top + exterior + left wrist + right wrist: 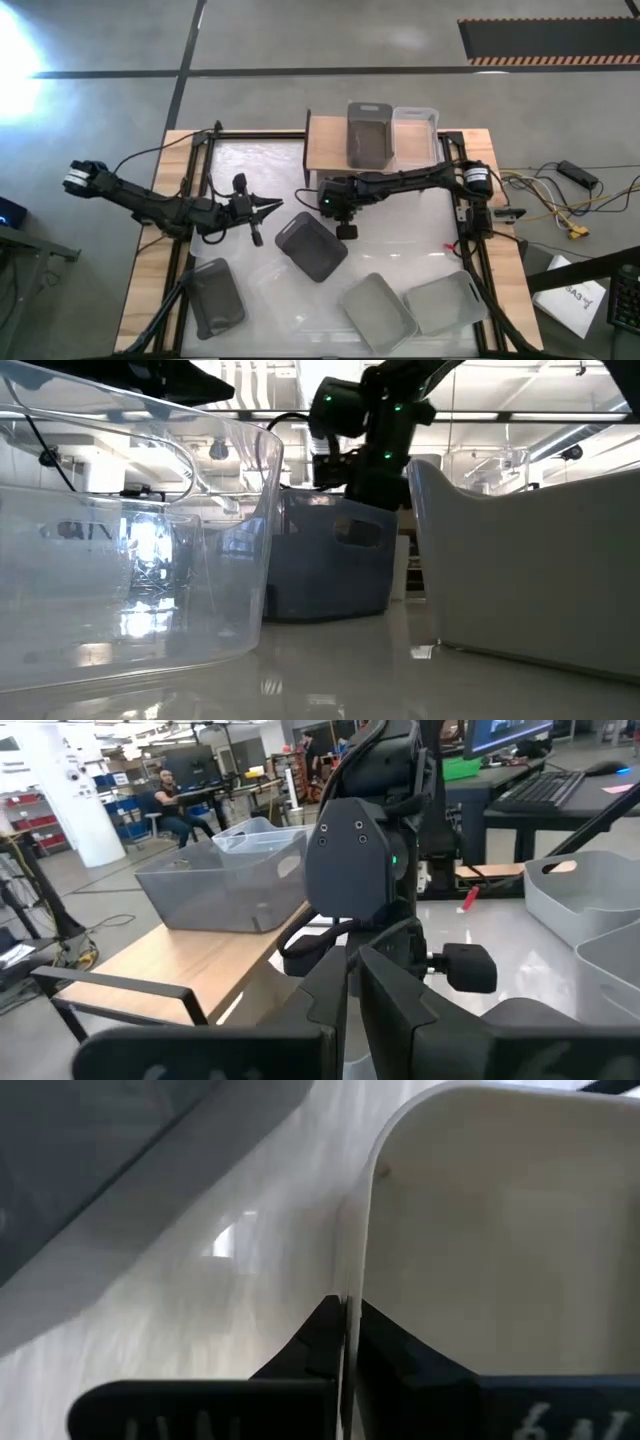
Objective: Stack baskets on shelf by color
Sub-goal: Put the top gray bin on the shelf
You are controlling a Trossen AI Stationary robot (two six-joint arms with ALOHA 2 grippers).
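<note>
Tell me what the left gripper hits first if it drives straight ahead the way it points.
Likely the right arm's wrist, dead ahead of the left gripper; the dark grey basket seems just off that line, though depth is unclear.

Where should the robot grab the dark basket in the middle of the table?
Pinch one thin wall at the rim, coming from straight above. The dark basket lies open side up and looks too wide to span. The right end effector is nearest.

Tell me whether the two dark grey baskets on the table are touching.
Apart. The high view shows a wide gap between the central dark grey basket and the corner dark grey basket on the left arm's side.
</note>
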